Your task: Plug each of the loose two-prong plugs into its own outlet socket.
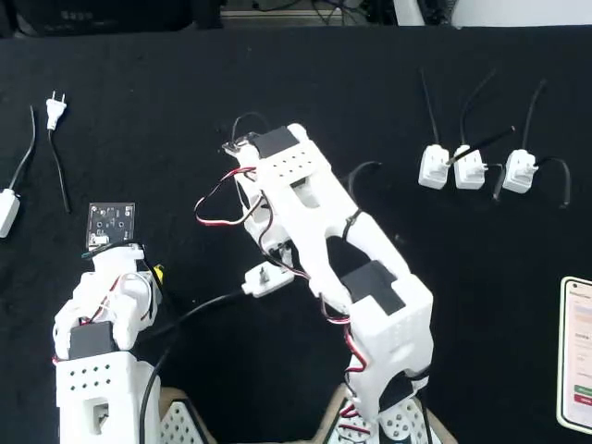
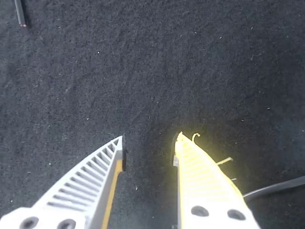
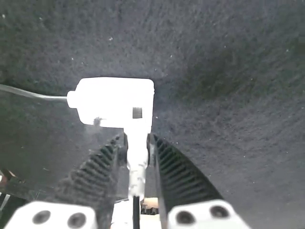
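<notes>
My right gripper (image 3: 137, 149) is shut on a white two-prong plug (image 3: 137, 160) that sits pushed into a white outlet socket (image 3: 114, 101). That socket (image 1: 265, 277) lies on the black cloth under my right arm (image 1: 324, 231), with a black cable running off to the left. A loose plug (image 1: 55, 106) with a black cable lies at the far left back. Another white socket (image 1: 7, 211) rests at the left edge. My left gripper (image 2: 149, 143) stands open over bare cloth, with nothing between its fingers.
Three white sockets (image 1: 469, 168) with black cables stand in a row at the back right. A phone (image 1: 578, 351) lies at the right edge. A black cable (image 2: 276, 187) passes beside my left gripper. My left arm (image 1: 97, 324) is at the front left.
</notes>
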{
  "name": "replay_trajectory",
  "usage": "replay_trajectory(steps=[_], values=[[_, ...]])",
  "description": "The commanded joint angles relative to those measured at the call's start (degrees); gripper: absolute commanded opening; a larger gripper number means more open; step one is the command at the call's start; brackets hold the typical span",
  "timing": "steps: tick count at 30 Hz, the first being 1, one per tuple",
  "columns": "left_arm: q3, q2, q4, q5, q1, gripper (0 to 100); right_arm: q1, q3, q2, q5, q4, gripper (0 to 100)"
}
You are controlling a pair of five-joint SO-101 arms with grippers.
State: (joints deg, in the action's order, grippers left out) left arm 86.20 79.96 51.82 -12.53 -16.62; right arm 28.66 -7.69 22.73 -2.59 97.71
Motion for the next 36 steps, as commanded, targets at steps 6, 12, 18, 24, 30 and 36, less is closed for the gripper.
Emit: replay_trajectory(steps=[6, 12, 18, 24, 30, 36], values=[[-1.1, 0.5, 0.2, 0.4, -0.6, 18, -0.1, -2.4, -0.1, 0.4, 0.6, 1.0], [-1.1, 0.5, 0.2, 0.4, -0.6, 18, 0.0, 0.1, -0.2, 1.6, -0.9, 1.0], [-1.1, 0.5, 0.2, 0.4, -0.6, 18, -0.2, 1.1, -0.1, 1.6, -2.2, 1.0], [-1.1, 0.5, 0.2, 0.4, -0.6, 18, -0.3, 0.7, -0.7, 1.1, -0.3, 1.0], [-1.1, 0.5, 0.2, 0.4, -0.6, 18, 0.0, 0.2, -1.6, 1.1, 0.9, 1.0], [-1.1, 0.5, 0.2, 0.4, -0.6, 18, 0.0, 0.3, -1.4, 1.2, -0.4, 1.0]])
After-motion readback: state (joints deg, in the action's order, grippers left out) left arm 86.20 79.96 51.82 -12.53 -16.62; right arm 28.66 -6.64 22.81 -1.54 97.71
